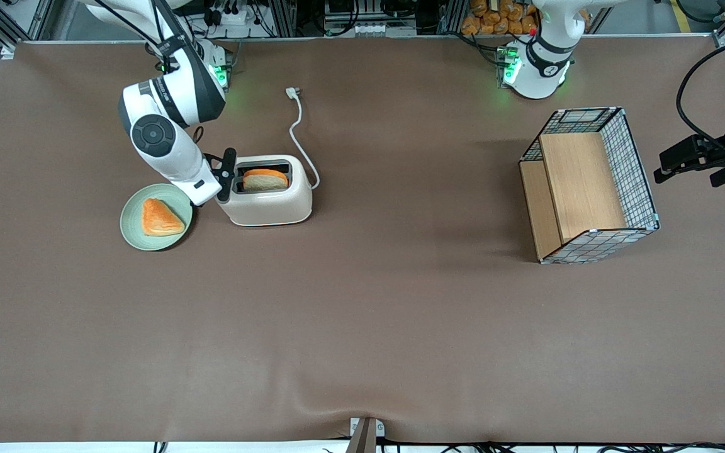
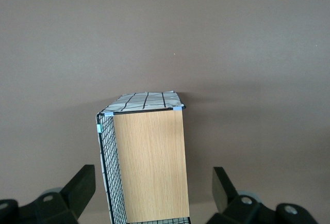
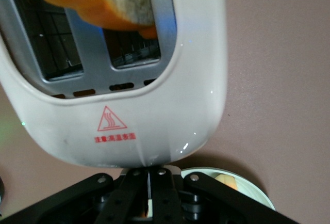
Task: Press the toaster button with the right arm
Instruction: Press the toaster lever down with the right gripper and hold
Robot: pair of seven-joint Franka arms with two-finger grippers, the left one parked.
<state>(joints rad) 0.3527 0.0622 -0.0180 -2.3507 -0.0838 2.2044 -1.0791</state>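
Gripper (image 3: pixel 149 195) shut at toaster (image 1: pixel 271 201) end; wrist-only: red mark (image 3: pixel 112 120).

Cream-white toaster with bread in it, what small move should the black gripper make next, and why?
Probably press straight down: the shut black two-finger gripper sits at the narrow end of the cream-white toaster, where its lever is hidden, and the bread slice rides high.

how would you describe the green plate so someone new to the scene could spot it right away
Start at the cream-white toaster toward the working arm's end of the brown table, where the right arm's gripper, fingers shut, sits at its narrow end. Beside that end lies the green plate, round and pale. It alone carries a triangular orange-crusted bread piece lying flat; the other slice stands in a toaster slot.
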